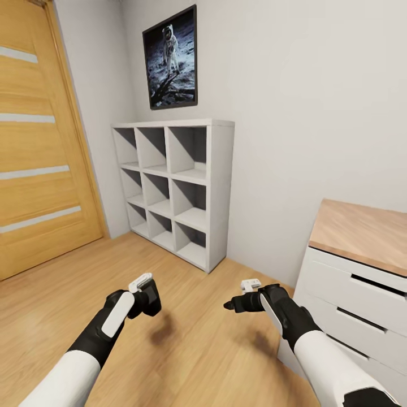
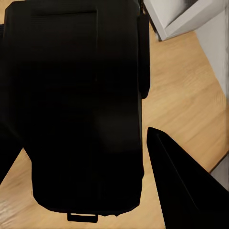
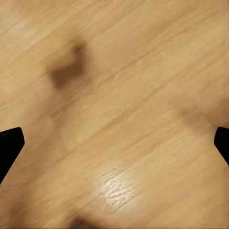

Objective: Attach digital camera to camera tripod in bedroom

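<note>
— What do the arms look like?
— White rounded shells on the forearms, black jointed wrists, each with a white panel (long and flat).
— And the hands?
— The left hand [image 1: 148,294] and right hand [image 1: 230,305] are matte black, with dark tapered fingers [image 3: 10,145].

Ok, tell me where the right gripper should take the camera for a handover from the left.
Take the digital camera across its broad, flat-sided body, on the end standing clear of the fingers of the left gripper, coming in from the right gripper's own side. Flat faces should clamp squarely, and the right fingers are wide open with nothing between them.
</note>
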You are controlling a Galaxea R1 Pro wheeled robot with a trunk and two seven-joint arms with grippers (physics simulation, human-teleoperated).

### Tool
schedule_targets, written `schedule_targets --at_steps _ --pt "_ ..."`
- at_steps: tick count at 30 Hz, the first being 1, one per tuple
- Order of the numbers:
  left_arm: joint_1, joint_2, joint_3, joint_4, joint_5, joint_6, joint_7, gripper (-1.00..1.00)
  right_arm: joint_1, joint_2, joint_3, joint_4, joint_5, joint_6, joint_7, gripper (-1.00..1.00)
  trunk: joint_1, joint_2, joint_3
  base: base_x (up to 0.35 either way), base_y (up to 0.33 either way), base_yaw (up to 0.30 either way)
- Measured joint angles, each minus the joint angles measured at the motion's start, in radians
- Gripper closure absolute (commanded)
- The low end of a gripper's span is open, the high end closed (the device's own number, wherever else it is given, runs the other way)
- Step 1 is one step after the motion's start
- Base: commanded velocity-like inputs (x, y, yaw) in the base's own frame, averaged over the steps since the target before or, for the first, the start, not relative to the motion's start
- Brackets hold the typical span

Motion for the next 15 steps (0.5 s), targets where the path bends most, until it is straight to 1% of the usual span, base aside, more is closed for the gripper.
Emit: schedule_targets --at_steps 11,15 --pt "0.000 -0.005 0.000 -0.003 0.001 -0.002 -0.002 1.00 0.000 -0.001 0.000 0.000 0.000 0.001 0.000 -1.00 -0.042 0.077 0.034 0.000 0.000 0.000" --pt "0.000 -0.022 -0.002 -0.004 0.003 -0.004 -0.004 1.00 0.000 -0.004 -0.001 0.000 0.001 0.003 0.005 -1.00 -0.058 0.105 0.047 0.000 0.000 0.000"
